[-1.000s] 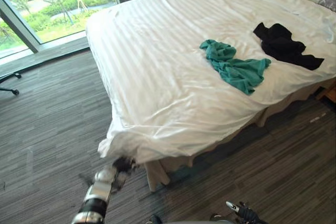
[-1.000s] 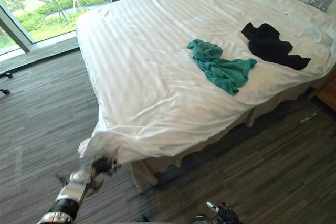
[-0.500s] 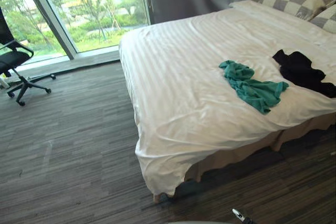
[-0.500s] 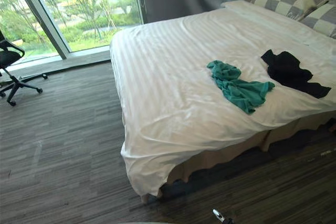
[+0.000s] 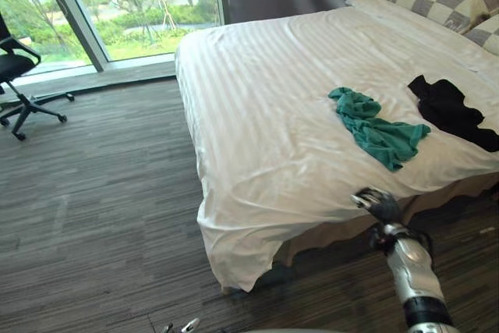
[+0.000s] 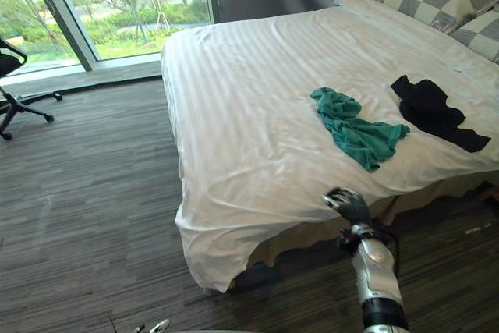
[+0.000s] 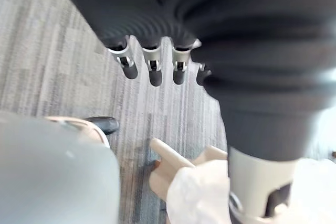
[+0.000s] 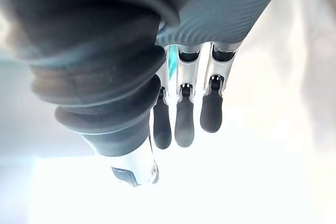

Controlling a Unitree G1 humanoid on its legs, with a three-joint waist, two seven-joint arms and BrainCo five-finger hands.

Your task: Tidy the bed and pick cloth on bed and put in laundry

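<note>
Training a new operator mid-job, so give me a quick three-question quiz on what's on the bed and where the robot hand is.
1. True or false: the teal cloth lies on the floor.
2. Which lies nearer the pillows: A) teal cloth, B) black cloth?
3. Fill in: the ___ robot hand is raised at the near side of the bed.
Key: 1 false, it lies on the bed; 2 B; 3 right.
</note>
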